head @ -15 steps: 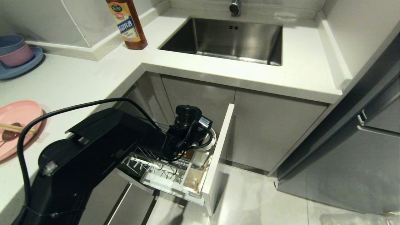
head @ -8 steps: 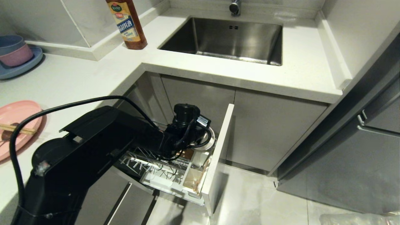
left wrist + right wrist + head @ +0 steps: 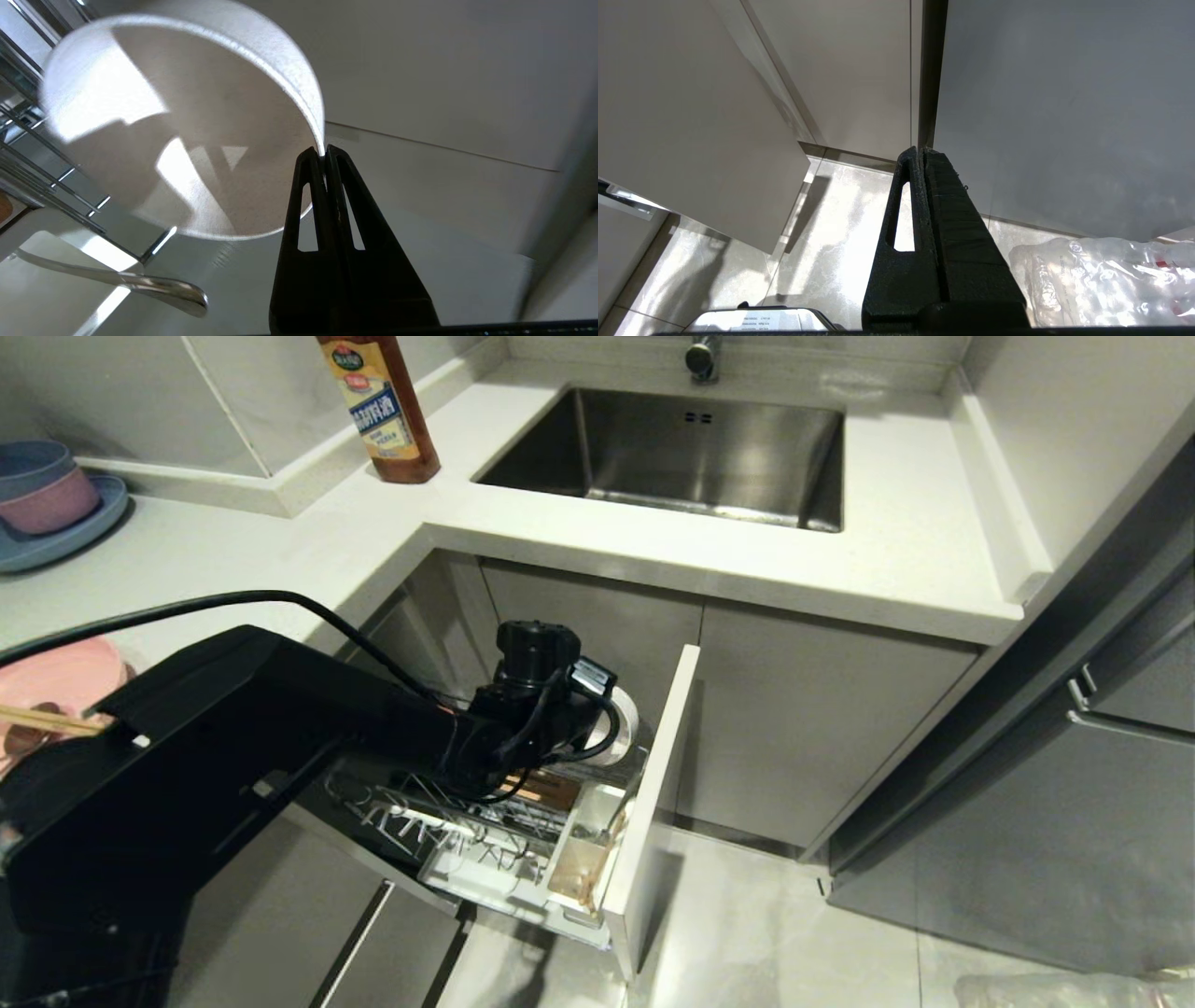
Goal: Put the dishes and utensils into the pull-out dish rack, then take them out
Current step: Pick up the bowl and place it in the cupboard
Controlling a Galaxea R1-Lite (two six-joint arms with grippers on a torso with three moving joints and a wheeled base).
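Bowl (image 3: 187,121): cream-white, gripped by its rim, tipped on edge, mouth toward the wrist camera; hanging above the rack (image 3: 485,840), just inside its grey door front (image 3: 653,784).
Left gripper (image 3: 325,151): fingers clenched on the bowl rim, bowl body off to one side of the tips.
Spoon (image 3: 154,287): below the bowl, in the rack.
Plate (image 3: 56,686), chopsticks (image 3: 47,721): on the table, far left, nearer the left arm.
Right gripper (image 3: 920,151): parked, fingers pressed together, empty, aimed forward and slightly down.
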